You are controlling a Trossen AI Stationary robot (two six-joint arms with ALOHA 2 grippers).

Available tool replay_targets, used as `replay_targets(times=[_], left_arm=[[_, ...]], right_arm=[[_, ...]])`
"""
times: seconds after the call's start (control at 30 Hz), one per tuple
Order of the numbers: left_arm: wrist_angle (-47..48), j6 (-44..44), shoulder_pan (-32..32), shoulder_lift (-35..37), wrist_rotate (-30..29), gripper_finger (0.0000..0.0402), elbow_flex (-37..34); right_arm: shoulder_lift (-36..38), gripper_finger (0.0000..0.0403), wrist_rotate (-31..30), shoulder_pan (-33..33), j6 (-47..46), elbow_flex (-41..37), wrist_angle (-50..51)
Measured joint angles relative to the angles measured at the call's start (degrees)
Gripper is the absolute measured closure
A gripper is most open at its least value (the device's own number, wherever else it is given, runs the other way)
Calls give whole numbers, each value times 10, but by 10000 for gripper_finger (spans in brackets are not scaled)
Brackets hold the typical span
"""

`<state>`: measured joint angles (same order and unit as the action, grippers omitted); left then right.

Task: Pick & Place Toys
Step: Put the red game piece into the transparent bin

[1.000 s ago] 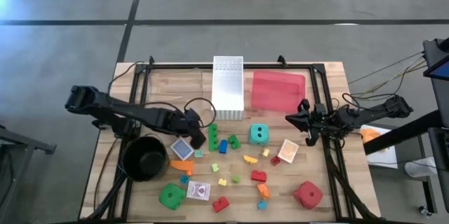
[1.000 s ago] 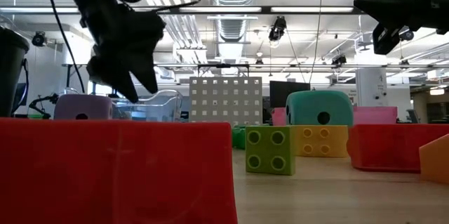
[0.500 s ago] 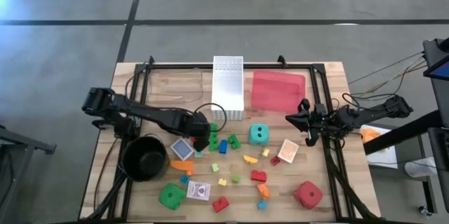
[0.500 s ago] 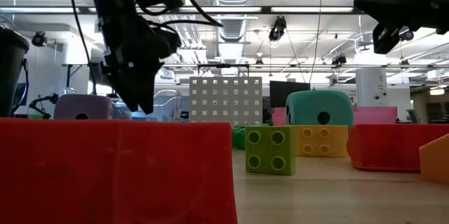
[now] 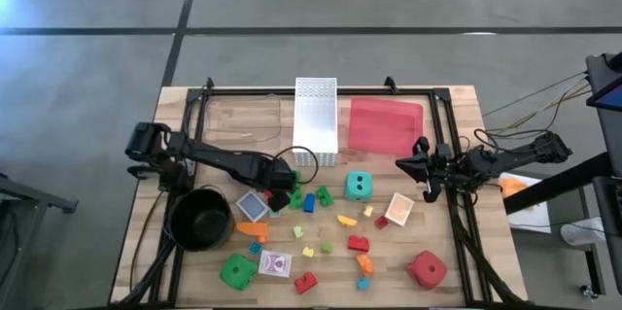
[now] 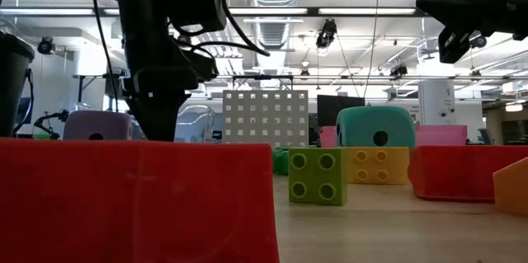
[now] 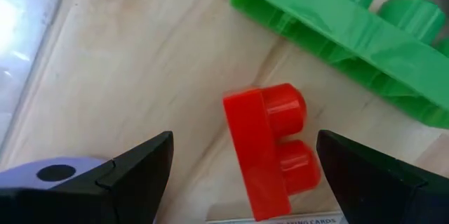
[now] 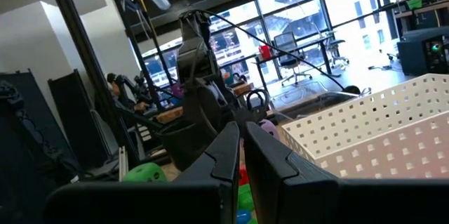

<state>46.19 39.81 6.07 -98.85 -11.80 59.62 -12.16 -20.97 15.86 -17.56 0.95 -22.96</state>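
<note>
**A:** What is seen from above?

**B:** The left claw [image 5: 283, 191] is lowered over the worktop [image 5: 224, 116], just in front of the white perforated basket [image 5: 316, 120]. A small red brick [image 5: 276, 199] lies directly beneath it, the long green brick [image 5: 294, 186] just beside it toward the right arm, and the purple die [image 5: 253, 205] just beside it to the left, under the left arm. The round black pot [image 5: 200, 219] stands near, below the left arm. The teal die [image 5: 359, 187] sits between the two claws. The right claw [image 5: 406, 164] is held above the worktop next to the red tray [image 5: 385, 125]; the red die [image 5: 426, 269] and green die [image 5: 236, 271] lie well apart from both claws at the front edge.

**A:** And from the worktop's level?

**B:** The left claw [image 6: 157, 123] is seen hanging low, its tips hidden behind a red block in the foreground. The right claw [image 6: 452, 44] is held high.

**A:** What is shown by the left wrist view?

**B:** The fingers [image 7: 133, 171] are spread wide, nothing gripped; the small red brick [image 7: 270, 147] lies between them, untouched, with the long green brick [image 7: 351, 34] just beyond.

**A:** And the right wrist view?

**B:** Its fingers [image 8: 224, 157] are pressed together, empty.
</note>
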Motion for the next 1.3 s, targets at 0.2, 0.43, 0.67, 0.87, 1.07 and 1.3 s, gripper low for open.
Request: replay_targets(times=[0.2,0.43,0.67,0.87,1.07,1.3], left_arm=[[0,5,-2,-20,17,52,0],[-6,5,-2,-53,39,59,2],[-16,5,-2,-49,44,164,1],[-13,11,-2,-49,43,240,2],[-4,22,-2,-46,71,240,12],[17,25,-2,3,77,240,37]], right_arm=[[0,382,0,0,0,0,0],[0,382,0,0,0,0,0],[0,382,0,0,1,0,0],[0,382,0,0,0,0,0],[0,382,0,0,1,0,0],[0,382,0,0,2,0,0]])
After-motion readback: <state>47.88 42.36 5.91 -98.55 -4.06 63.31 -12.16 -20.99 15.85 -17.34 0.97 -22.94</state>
